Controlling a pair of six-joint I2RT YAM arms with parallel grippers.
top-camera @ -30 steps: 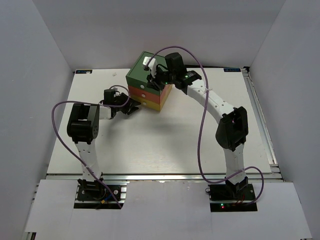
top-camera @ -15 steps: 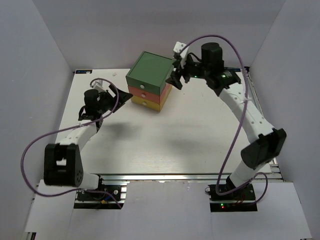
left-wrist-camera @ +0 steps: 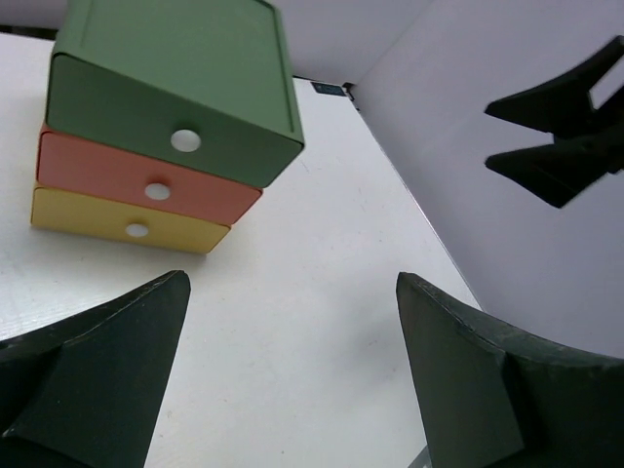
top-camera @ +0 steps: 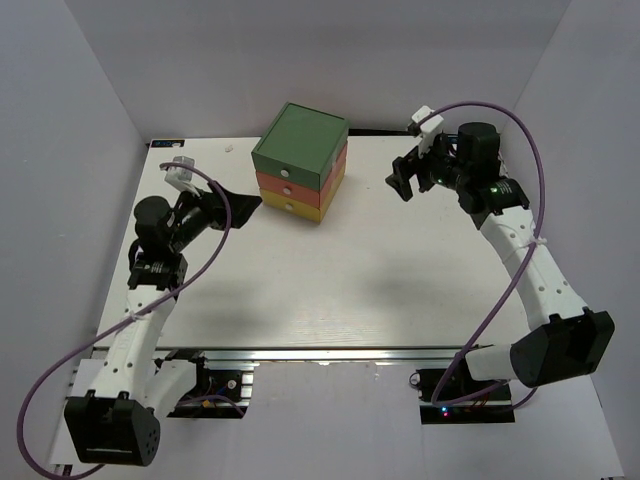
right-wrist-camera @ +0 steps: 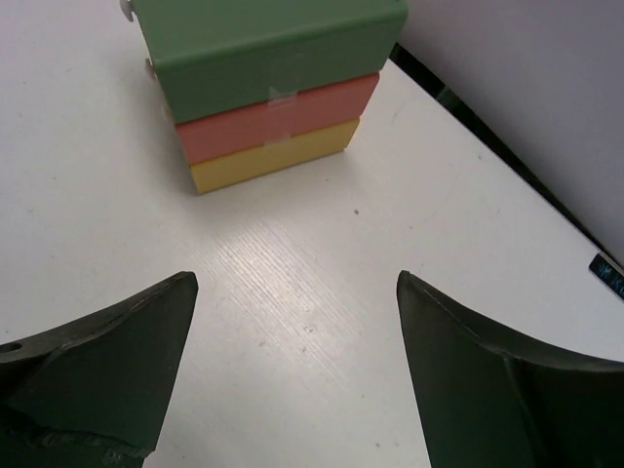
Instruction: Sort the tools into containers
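At upper centre of the top view, the chest (top-camera: 300, 160) stands on the tabletop (top-camera: 350, 280), all 3 fronts flush: green drawer (left-wrist-camera: 171, 122), orange drawer (left-wrist-camera: 146, 185), yellow drawer (left-wrist-camera: 127, 226). The left gripper (top-camera: 238, 198) hangs near its left and the right gripper (top-camera: 405, 178) off to its right, both jaws spread and released.

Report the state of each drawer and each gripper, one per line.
green drawer: shut, top of the stack
orange drawer: shut, middle of the stack
yellow drawer: shut, bottom of the stack
left gripper: open, holding nothing, clear of the chest
right gripper: open, holding nothing, clear of the chest
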